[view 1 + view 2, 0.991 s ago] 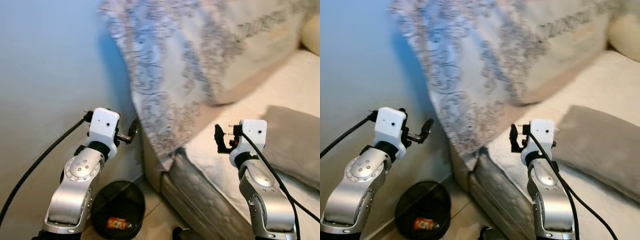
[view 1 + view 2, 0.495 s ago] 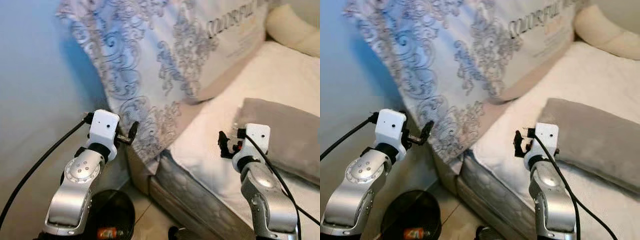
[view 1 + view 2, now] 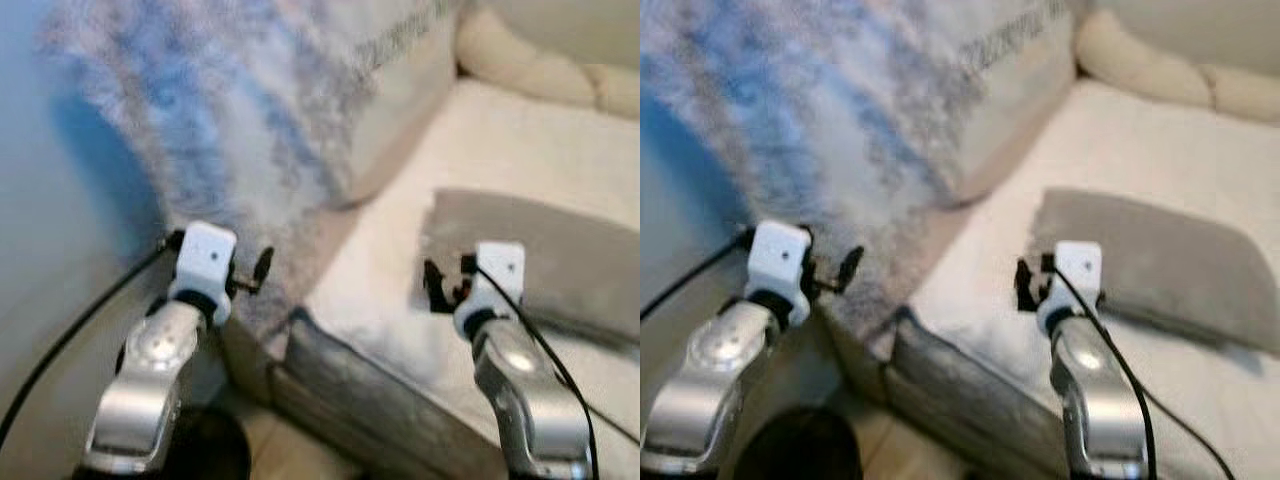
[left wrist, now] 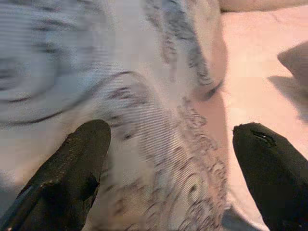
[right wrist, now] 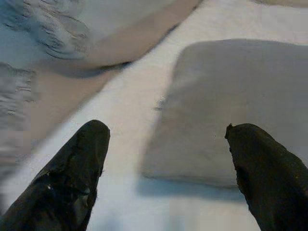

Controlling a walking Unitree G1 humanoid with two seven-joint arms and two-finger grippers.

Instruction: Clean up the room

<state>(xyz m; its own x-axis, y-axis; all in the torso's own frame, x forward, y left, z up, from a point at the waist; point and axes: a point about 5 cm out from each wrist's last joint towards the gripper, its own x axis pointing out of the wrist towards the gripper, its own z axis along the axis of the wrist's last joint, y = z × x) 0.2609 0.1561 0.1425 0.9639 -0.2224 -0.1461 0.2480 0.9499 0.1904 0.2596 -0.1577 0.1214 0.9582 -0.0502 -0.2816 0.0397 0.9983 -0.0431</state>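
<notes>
Ahead of me lies a wide bed with a cream-white sheet (image 3: 1110, 150), its grey quilted mattress side (image 3: 370, 400) facing me and its corner sitting between my two arms. Both head views are blurred, so fine detail is lost there. A large pale cloth with a grey-blue swirling pattern (image 3: 230, 120) hangs along the left side of the bed, close against the plain blue-grey wall (image 3: 50, 280) on my left. In my left wrist view that pattern comes out far sharper: curling scrollwork on woven cloth. A flat grey rectangular cushion (image 3: 1150, 260) lies on the sheet to the right, and rounded cream pillows (image 3: 530, 65) sit far back on the bed.

My right wrist view shows the grey cushion's near corner and the shadow under its edge, resting flat on the white sheet, with the patterned cloth's tan border beside it.

Down at the floor by my left arm, a dark round bin (image 3: 800, 445) is partly visible, too blurred to see into.

My left gripper (image 4: 168, 163) hangs just before the patterned cloth, fingers wide apart and holding nothing. My right gripper (image 5: 163, 168) hovers over the sheet near the grey cushion, fingers likewise spread and empty.
</notes>
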